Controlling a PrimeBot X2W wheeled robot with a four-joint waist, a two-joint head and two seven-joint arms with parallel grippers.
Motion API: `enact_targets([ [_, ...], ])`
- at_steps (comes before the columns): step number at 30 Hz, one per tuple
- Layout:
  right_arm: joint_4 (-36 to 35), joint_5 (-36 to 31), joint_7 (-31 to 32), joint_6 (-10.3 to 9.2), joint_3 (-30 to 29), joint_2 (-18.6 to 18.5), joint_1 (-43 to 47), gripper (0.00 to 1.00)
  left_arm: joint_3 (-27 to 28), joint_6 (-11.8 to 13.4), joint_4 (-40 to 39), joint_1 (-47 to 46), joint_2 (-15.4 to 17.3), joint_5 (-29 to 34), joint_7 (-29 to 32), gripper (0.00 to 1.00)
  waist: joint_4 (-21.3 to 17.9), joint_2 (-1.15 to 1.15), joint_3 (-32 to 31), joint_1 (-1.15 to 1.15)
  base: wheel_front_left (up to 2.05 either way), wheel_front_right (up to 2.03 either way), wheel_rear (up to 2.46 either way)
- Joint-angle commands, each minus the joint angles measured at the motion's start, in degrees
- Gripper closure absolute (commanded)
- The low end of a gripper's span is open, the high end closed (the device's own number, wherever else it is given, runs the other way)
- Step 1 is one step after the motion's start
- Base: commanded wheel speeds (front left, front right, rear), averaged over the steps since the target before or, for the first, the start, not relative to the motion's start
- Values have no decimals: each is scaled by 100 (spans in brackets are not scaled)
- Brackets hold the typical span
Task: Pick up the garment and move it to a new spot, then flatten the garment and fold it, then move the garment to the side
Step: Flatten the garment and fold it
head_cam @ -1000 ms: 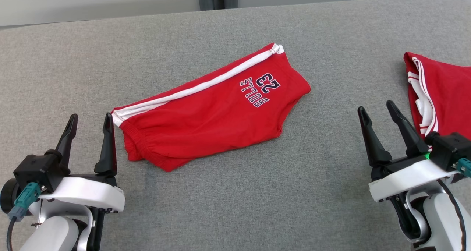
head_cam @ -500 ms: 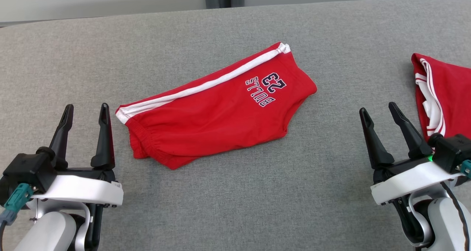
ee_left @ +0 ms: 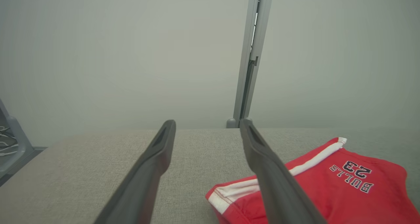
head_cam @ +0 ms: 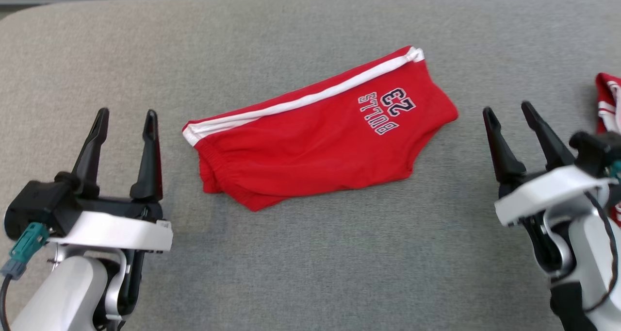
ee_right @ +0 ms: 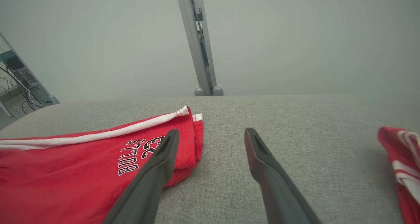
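Jaws released on left gripper and right gripper — best pinch both ends of the shorts together, lifting evenly.

right pincer: fingers apart, empty | red shorts: left | second red garment: right edge

open grey surface all round the red shorts; second red garment crowds the right edge.

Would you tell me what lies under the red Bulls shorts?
The red shorts lie on the grey fabric surface, with a lower layer of their own peeking out at the waistband end. Anything else beneath them is covered and cannot be seen.
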Motion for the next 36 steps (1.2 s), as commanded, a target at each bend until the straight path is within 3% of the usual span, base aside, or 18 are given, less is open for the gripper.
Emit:
enact_targets([
  [1,134,49,-39,0,54,-25,-195,0,-6,-43,16,-135,3,61,-27,0,145,0,144,0,0,0,0],
  [10,1773,283,-47,0,839,87,-1336,0,-120,-199,214,-451,-202,154,-31,0,454,0,312,0,0,0,0],
  [16,2836,463,314,0,1257,195,-1625,0,-116,-268,358,-390,-298,186,-35,0,487,0,277,0,0,0,0],
  [21,3307,693,415,0,1499,281,-1760,0,-108,-345,458,-398,-329,161,-35,0,435,0,277,0,0,0,0],
  [22,3390,749,475,0,1536,289,-1763,93,-108,-358,477,-412,-332,173,-35,0,426,0,275,0,0,0,0],
  [23,3463,813,466,0,1552,298,-1766,100,-106,-349,490,-423,-329,185,-35,0,415,0,270,0,0,0,0],
  [29,3546,1184,108,0,1518,279,-1671,100,-71,-377,535,-400,-340,206,-35,0,302,0,209,0,0,0,0],
  [36,3177,1655,-429,-8,1287,66,-1187,100,24,-376,522,-251,-291,224,-36,0,72,0,97,0,0,0,0],
])
